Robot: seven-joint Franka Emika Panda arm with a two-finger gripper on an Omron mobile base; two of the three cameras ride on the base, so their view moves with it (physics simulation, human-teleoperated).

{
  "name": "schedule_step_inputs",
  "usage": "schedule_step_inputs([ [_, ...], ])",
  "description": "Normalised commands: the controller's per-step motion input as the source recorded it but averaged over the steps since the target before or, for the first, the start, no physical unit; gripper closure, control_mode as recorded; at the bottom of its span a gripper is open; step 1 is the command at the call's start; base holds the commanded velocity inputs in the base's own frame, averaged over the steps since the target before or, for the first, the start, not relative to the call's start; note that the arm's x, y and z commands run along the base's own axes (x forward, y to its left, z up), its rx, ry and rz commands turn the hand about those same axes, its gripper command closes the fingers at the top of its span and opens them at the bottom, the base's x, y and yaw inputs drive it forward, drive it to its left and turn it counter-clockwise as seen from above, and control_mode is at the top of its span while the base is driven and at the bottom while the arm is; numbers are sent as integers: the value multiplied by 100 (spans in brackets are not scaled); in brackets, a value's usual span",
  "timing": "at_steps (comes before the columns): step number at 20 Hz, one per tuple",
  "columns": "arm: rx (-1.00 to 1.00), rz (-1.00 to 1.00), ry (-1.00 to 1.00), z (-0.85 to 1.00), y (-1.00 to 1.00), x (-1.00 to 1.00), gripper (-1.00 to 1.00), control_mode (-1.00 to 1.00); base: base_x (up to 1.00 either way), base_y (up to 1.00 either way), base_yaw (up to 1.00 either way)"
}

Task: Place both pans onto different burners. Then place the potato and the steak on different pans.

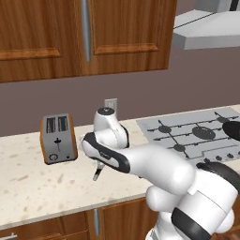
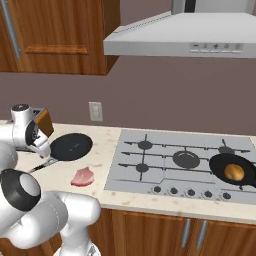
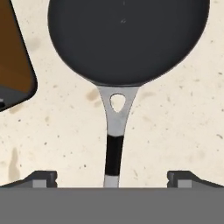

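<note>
One black pan lies on the beige counter left of the cooktop, its thin handle pointing toward me. My gripper hangs open over the handle's end, and the handle runs down between the two wide-apart fingertips. The pink steak rests on the counter beside this pan, near the front edge. The second pan sits on the right-hand burner with the golden potato inside it. The large middle burner and the left burners are bare.
A brown and steel toaster stands on the counter close to the left of the pan and my hand. Wood cabinets hang above, and a steel range hood hangs over the cooktop. Small knobs line its front.
</note>
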Motion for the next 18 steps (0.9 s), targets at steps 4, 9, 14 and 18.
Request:
schedule_step_inputs([
  [4, 0, 0, 0, -21, 0, 2, -100, -100, 0, 0, 0],
  [9, 0, 0, 0, -21, 0, 2, -100, -100, 0, 0, 0],
  [14, 0, 0, 0, -18, 0, 5, -100, -100, 0, 0, 0],
  [18, 0, 0, 0, -13, -1, 4, -100, -100, 0, 0, 0],
])
